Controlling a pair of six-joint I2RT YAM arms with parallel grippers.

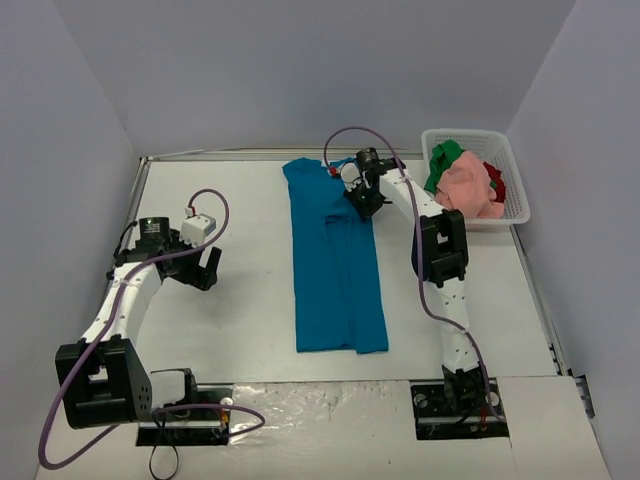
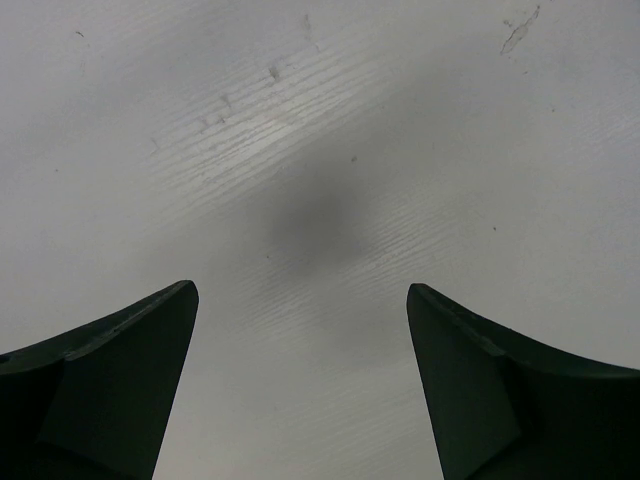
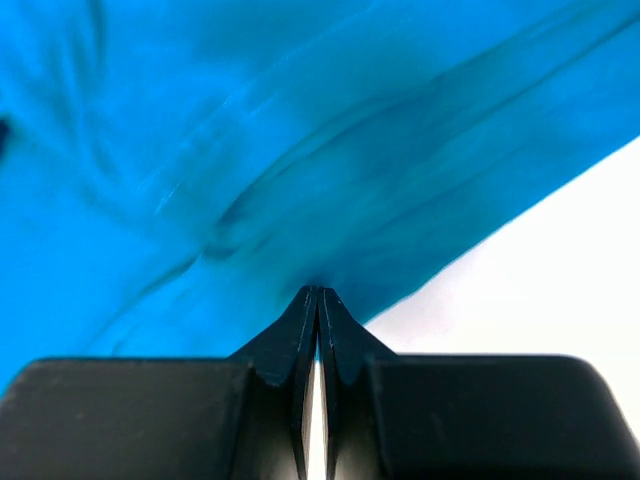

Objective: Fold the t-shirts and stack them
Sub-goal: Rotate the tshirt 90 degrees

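Note:
The teal-blue t-shirt [image 1: 335,260] lies as a long narrow strip down the middle of the table. My right gripper [image 1: 362,203] is at its far right edge, shut on a pinch of the teal-blue cloth [image 3: 300,200], which fills the right wrist view. My left gripper [image 1: 203,268] hovers over bare table to the left of the shirt, open and empty; its dark fingers [image 2: 110,380] frame only table surface. The pink [image 1: 470,185], green [image 1: 443,160] and red [image 1: 495,178] t-shirts lie bunched in the basket.
A white mesh basket [image 1: 515,180] stands at the far right corner. Grey walls enclose the table on three sides. Purple cables loop off both arms.

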